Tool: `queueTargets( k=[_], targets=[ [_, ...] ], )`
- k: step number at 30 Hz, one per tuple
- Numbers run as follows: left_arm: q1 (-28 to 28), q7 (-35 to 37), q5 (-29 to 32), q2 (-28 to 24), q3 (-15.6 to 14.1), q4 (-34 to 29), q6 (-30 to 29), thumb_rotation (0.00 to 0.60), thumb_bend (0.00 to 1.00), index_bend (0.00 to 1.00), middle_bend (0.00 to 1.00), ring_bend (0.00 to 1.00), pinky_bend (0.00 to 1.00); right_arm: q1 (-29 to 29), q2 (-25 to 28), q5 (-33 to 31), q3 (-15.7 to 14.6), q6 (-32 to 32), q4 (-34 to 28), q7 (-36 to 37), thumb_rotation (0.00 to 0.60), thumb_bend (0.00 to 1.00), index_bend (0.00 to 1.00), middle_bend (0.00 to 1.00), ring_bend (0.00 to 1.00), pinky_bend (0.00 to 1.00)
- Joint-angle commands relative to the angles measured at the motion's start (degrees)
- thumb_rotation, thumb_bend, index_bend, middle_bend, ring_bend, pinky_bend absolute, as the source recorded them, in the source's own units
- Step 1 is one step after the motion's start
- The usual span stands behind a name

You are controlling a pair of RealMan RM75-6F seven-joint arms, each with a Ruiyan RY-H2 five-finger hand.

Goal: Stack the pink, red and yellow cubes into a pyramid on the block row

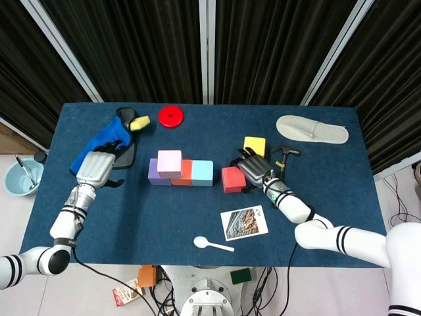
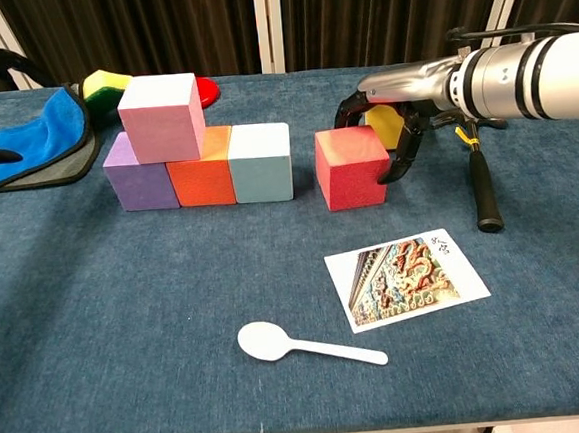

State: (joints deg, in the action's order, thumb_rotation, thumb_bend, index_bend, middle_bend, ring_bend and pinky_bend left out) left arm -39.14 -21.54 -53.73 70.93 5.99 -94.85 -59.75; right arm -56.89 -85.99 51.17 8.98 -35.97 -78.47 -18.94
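Note:
The pink cube [image 1: 169,160] [image 2: 160,103] sits on top of the block row, over the purple block [image 2: 139,173] and orange block [image 2: 201,168]; a light blue block [image 2: 260,162] ends the row. The red cube [image 1: 232,179] [image 2: 352,166] rests on the table just right of the row. My right hand [image 1: 250,170] [image 2: 394,118] arches over its right rear corner, fingers spread around it, and a firm grip does not show. Behind that hand the yellow cube [image 1: 254,145] [image 2: 383,124] is partly hidden. My left hand [image 1: 97,168] hovers open at the far left.
A hammer [image 2: 480,176] lies right of the red cube. A photo card [image 2: 407,277] and a white spoon [image 2: 310,345] lie near the front edge. A blue cloth [image 1: 99,141], yellow sponge [image 1: 139,123], red disc [image 1: 171,116] and white slipper [image 1: 312,130] line the back.

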Motion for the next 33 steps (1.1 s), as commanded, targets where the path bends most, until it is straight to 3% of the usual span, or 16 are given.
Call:
queueTargets(
  k=[1, 7, 11, 14, 18, 22, 28, 33],
  targets=[
    [0.8, 0.7, -0.9, -0.3, -0.1, -0.1, -0.7, 0.567, 0.16, 0.16, 0.07, 0.11, 0.21, -0.3, -0.2, -1.3, 0.0, -1.7, -0.2, -0.9, 0.600, 0.21, 0.37, 0.35, 0.04, 0.06],
    [2.4, -0.8, -4.6, -1.2, -2.2, -0.4, -2.2, 0.580, 0.16, 0.16, 0.07, 0.11, 0.21, 0.6, 7.3, -2.6, 1.7, -5.5, -8.8, -1.0, 0.600, 0.21, 0.41, 0.39, 0.06, 0.06],
    [3.7, -4.0, -7.1, -0.4, -3.1, -0.4, -5.8, 0.593, 0.16, 0.16, 0.07, 0.11, 0.21, -0.8, 13.8, -6.2, 3.9, -5.8, -14.9, -1.9, 0.600, 0.21, 0.41, 0.39, 0.06, 0.06],
    [4.6, -5.3, -8.8, 0.2, -3.4, -0.7, -7.8, 0.598, 0.16, 0.16, 0.07, 0.11, 0.21, -2.9, 15.4, -10.1, 5.8, -6.1, -17.0, -2.4, 0.600, 0.21, 0.41, 0.39, 0.06, 0.06],
    [5.2, -5.0, -10.0, 0.0, -3.4, -2.0, -8.2, 0.599, 0.16, 0.16, 0.07, 0.11, 0.21, -7.8, 14.6, -16.8, 6.5, -4.3, -17.2, -4.3, 0.600, 0.21, 0.42, 0.39, 0.06, 0.06],
    [5.9, -4.6, -11.3, -0.1, -3.4, -2.8, -8.7, 0.598, 0.16, 0.16, 0.07, 0.11, 0.21, -13.8, 12.3, -24.8, 5.2, -3.6, -15.9, -7.9, 0.600, 0.21, 0.42, 0.39, 0.06, 0.06],
    [6.8, -2.8, -12.1, -0.3, -2.9, -3.1, -8.5, 0.595, 0.16, 0.16, 0.07, 0.11, 0.21, -21.9, 8.4, -36.6, 3.4, -6.7, -14.2, -13.0, 0.600, 0.21, 0.42, 0.39, 0.06, 0.06],
    [7.4, -1.7, -12.8, -0.1, -2.8, -2.6, -8.3, 0.595, 0.16, 0.16, 0.07, 0.11, 0.21, -25.8, 5.7, -42.8, 2.4, -9.5, -12.9, -16.1, 0.600, 0.21, 0.42, 0.38, 0.06, 0.06]
  ],
)
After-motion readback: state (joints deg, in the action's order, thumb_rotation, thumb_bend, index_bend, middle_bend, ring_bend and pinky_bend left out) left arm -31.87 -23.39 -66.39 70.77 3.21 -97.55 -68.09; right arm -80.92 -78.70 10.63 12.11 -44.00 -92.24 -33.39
